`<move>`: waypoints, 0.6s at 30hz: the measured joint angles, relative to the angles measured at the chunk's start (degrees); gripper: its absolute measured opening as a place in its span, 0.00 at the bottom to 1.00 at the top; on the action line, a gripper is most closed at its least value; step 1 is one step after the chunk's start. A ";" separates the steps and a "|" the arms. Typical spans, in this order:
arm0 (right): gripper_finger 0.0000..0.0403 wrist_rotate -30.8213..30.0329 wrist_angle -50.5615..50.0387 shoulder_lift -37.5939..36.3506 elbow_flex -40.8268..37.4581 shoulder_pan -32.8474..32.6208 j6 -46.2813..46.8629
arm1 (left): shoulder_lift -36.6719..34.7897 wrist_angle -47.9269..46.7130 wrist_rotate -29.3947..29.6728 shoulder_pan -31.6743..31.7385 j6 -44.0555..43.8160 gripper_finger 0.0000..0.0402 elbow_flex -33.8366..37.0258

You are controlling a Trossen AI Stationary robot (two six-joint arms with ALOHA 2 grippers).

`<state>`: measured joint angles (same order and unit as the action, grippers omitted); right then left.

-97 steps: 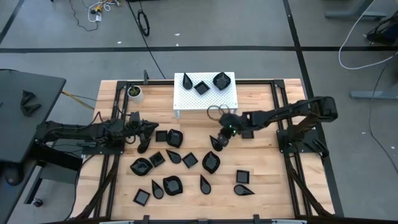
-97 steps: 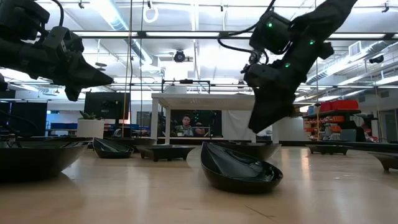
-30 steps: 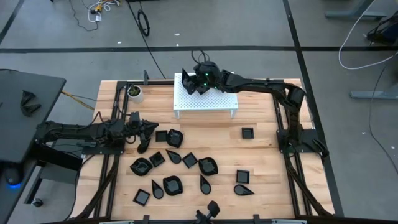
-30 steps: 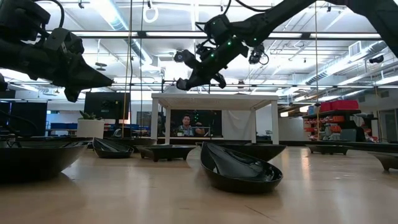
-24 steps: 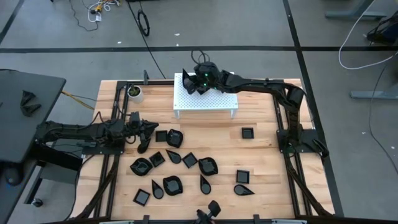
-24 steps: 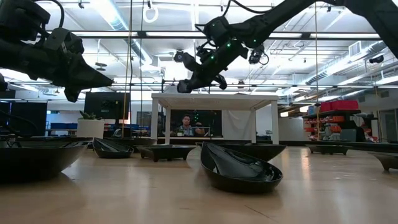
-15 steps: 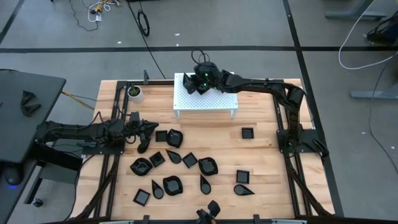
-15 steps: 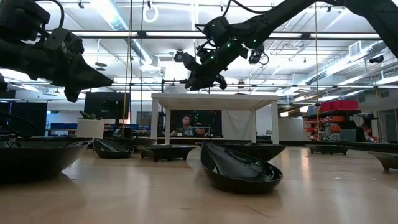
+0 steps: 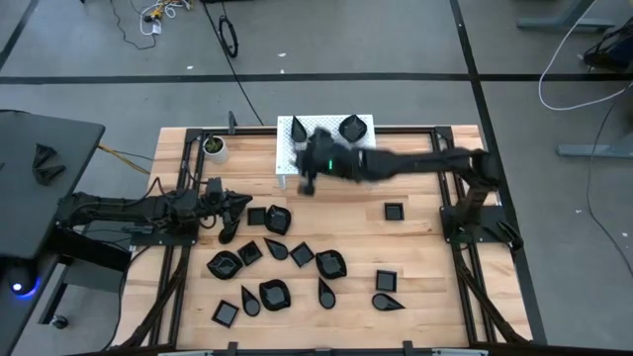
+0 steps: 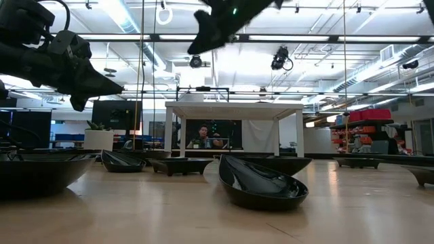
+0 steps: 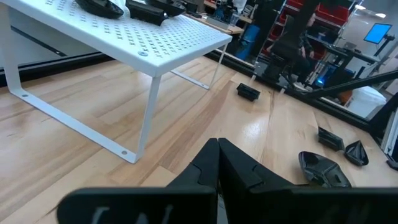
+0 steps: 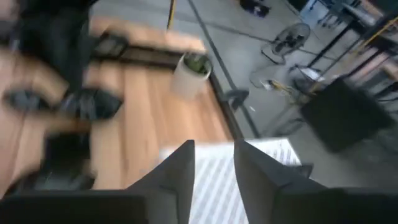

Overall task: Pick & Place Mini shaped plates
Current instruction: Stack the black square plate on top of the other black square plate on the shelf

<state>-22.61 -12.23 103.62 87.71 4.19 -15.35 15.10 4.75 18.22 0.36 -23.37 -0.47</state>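
from my remote seat, left to right across the table: my left gripper (image 9: 233,205) hangs clenched and empty at the left edge of the plate cluster, waiting. the mini shaped plates (image 9: 282,259) mostly lie scattered on the wooden table (image 9: 415,267) in the near-middle area, over a dozen by my count, with a lone square one (image 9: 394,211) set apart to the right. on the white perforated rack (image 9: 361,149) at the far middle i can see two plates, a teardrop (image 9: 298,128) toward its left end and a rounded one (image 9: 352,127) toward its right end; the arm covers the spot between them, so i cannot tell whether another sits there. i judge the job early: a few placed, most left. the teardrop on the rack seems to lie with its long axis near to far, though i cannot tell which way its tip points. my right gripper (image 12: 213,163) sits blurred at the rack's near-left corner, fingers parted with nothing between them, released. a small white potted plant (image 9: 214,146) stands at the far left.
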 joint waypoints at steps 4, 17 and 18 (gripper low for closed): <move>0.23 -15.29 -12.88 -0.40 -0.01 -10.50 4.11 | 0.02 0.02 -0.10 0.00 -0.03 0.02 -0.01; 0.11 -3.34 -67.08 -0.86 -1.12 -32.49 70.29 | 0.02 0.04 -6.67 0.00 -3.09 0.02 0.00; 0.11 -2.44 -69.27 -0.94 -2.16 -33.21 72.58 | 0.02 0.04 -7.43 0.00 -3.22 0.02 -0.02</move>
<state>-25.05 -81.50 102.69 85.54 -29.02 57.23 15.11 4.80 10.79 0.36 -26.59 -0.49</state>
